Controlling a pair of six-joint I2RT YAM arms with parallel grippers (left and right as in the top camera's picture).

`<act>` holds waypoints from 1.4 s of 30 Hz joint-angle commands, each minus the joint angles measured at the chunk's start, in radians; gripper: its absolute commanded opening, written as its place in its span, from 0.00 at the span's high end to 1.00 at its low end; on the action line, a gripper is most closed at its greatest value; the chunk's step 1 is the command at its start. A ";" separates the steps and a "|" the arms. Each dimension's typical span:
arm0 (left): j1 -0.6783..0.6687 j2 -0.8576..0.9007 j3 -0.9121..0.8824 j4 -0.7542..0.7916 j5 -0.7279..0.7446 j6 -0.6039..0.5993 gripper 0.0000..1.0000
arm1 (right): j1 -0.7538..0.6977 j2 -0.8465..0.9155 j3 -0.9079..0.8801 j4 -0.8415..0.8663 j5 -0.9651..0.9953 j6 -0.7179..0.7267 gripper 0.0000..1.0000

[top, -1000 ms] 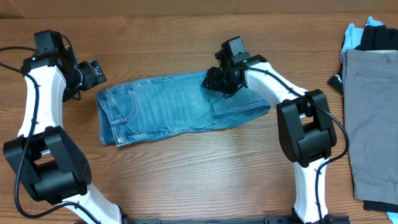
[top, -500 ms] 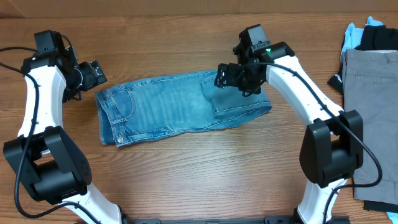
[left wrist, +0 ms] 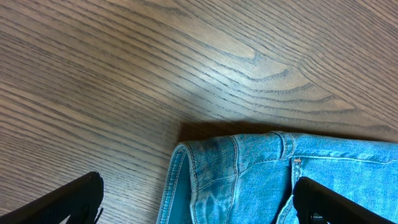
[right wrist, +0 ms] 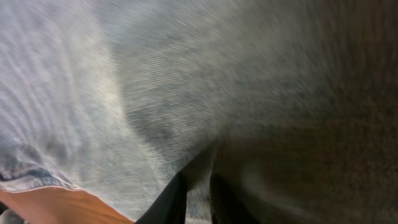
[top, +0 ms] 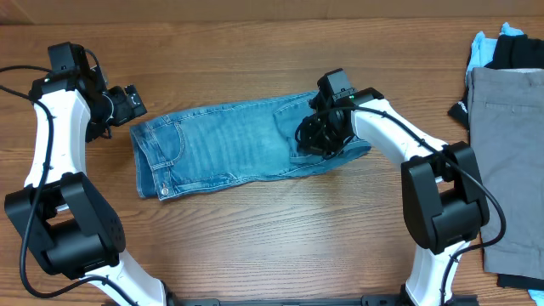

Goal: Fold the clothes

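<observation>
The light-blue denim jeans (top: pixel 221 144) lie folded across the middle of the table, with the waist and button at the left. My left gripper (top: pixel 132 104) is open and empty beside the waist's back corner. In the left wrist view its fingers (left wrist: pixel 199 185) straddle the waistband (left wrist: pixel 323 155) without touching it. My right gripper (top: pixel 314 136) is pressed down on the right, folded end of the jeans. In the right wrist view its fingers (right wrist: pixel 199 198) are closing on the denim (right wrist: pixel 124 74).
Grey trousers (top: pixel 510 170) lie flat at the right edge. A black garment (top: pixel 520 51) and a sky-blue one (top: pixel 484 47) lie behind them. Bare wood surrounds the jeans at front and back.
My right gripper swung right over the back edge of the jeans, then came forward and down onto their right end. The left arm has not moved.
</observation>
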 commanded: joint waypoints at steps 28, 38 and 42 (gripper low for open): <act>-0.005 -0.011 0.002 -0.008 0.011 0.022 0.00 | -0.316 -0.150 0.197 -0.151 0.281 -0.243 0.00; -0.005 -0.010 0.002 0.002 0.011 -0.013 0.00 | -0.407 -0.014 0.137 -0.045 -0.089 -0.419 0.00; -0.005 -0.010 0.002 0.003 0.011 -0.013 0.00 | -0.386 0.063 0.137 -0.044 -0.117 -0.425 0.00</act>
